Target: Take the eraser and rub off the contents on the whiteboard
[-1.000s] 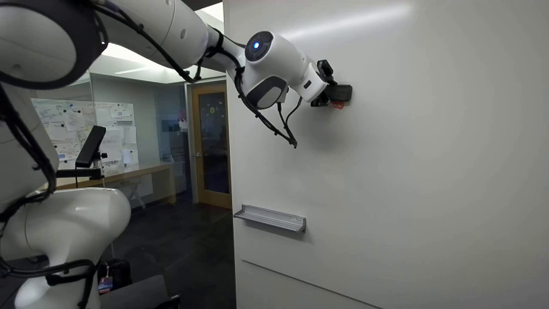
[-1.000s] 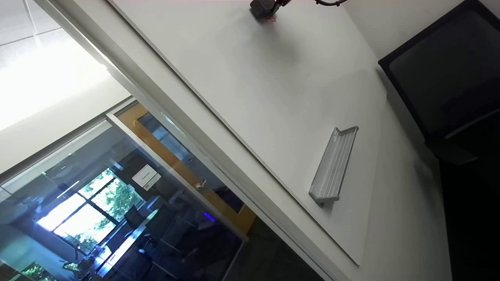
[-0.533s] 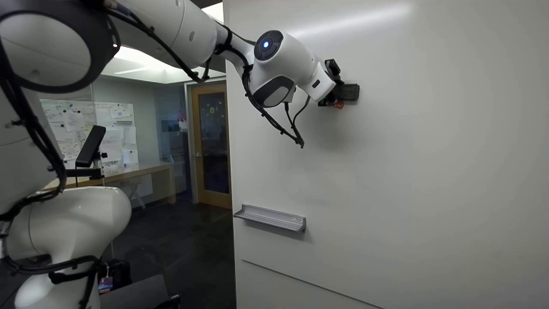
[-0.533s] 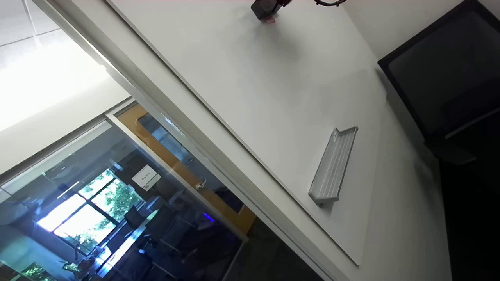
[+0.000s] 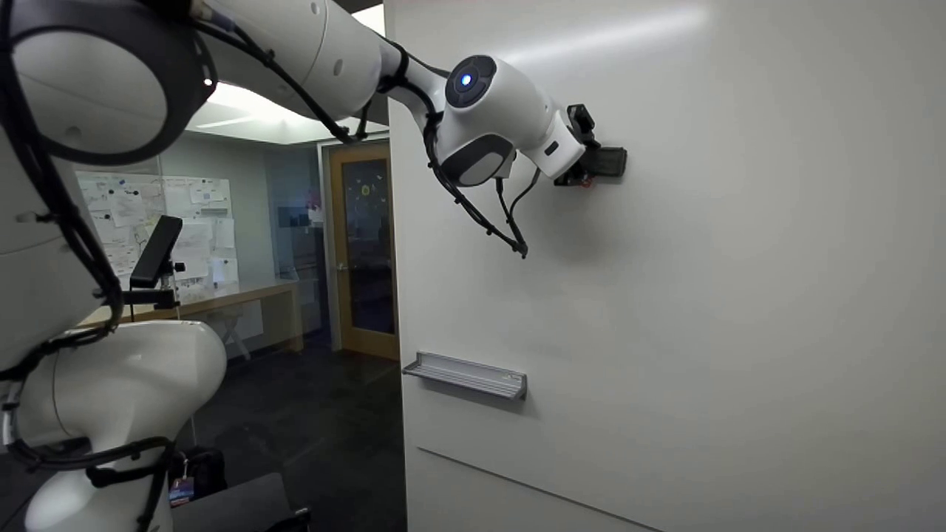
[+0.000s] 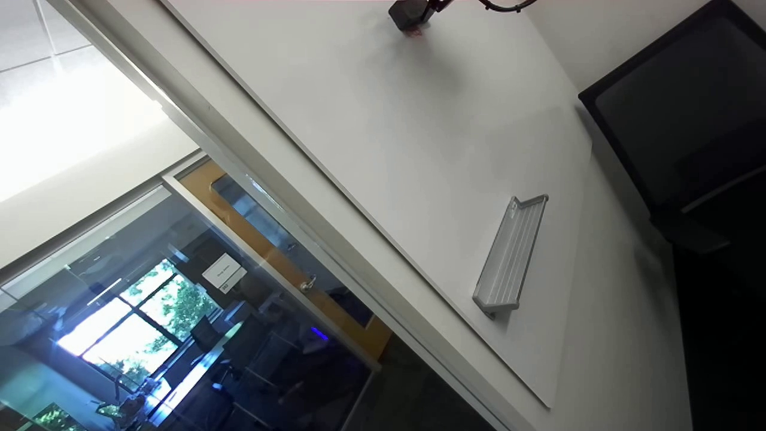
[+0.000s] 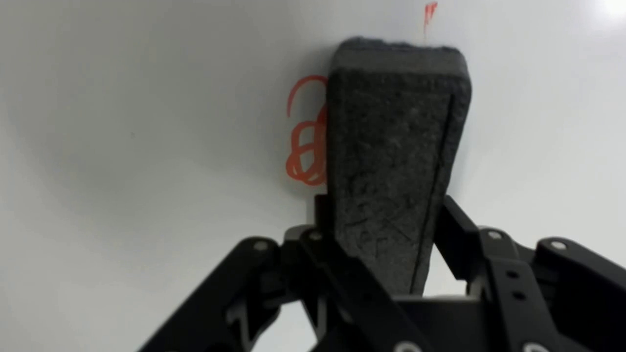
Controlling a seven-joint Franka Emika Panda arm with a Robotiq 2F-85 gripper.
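Observation:
The dark grey block eraser (image 7: 391, 146) is held between the two fingers of my gripper (image 7: 384, 220) in the wrist view. It also shows in both exterior views (image 5: 612, 162) (image 6: 409, 15), up against the whiteboard (image 5: 702, 332) or very close; I cannot tell whether it touches. A red scribble (image 7: 307, 156) on the board peeks out left of the eraser in the wrist view, partly hidden by it. A small red mark (image 7: 429, 13) shows just beyond its far end. In both exterior views a bit of red (image 5: 586, 182) (image 6: 414, 32) shows just below the eraser.
A grey metal tray (image 5: 465, 375) is fixed low on the board and also shows in an exterior view (image 6: 513, 254). The board's side edge runs by a glass wall and a wooden door (image 5: 366, 251). A black screen or chair back (image 6: 682, 108) stands beside the board.
The arm and gripper have moved right along the board with the eraser, slower in the last half second. Less of the red scribble shows in the exterior views.

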